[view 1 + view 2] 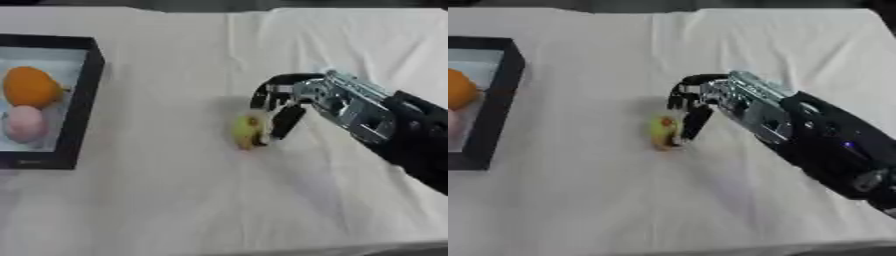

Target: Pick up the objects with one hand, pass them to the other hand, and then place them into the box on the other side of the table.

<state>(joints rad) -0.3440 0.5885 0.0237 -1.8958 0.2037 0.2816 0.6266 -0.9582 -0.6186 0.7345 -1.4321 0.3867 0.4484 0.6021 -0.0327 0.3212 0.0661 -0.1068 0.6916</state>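
Observation:
A small yellow-green fruit (pixel 246 131) with a reddish patch lies on the white cloth near the middle of the table. My right hand (pixel 282 100) reaches in from the right and hangs over it, fingers curled down on its far side and thumb touching its right side. The fruit still rests on the cloth. At the left edge stands a black box (pixel 84 100) with a pale floor, holding an orange fruit (pixel 31 86) and a pink round fruit (pixel 24 123). My left hand shows in neither view.
A white cloth (pixel 219 200) covers the whole table, with creases at the back right. The table's front edge runs along the bottom of both views.

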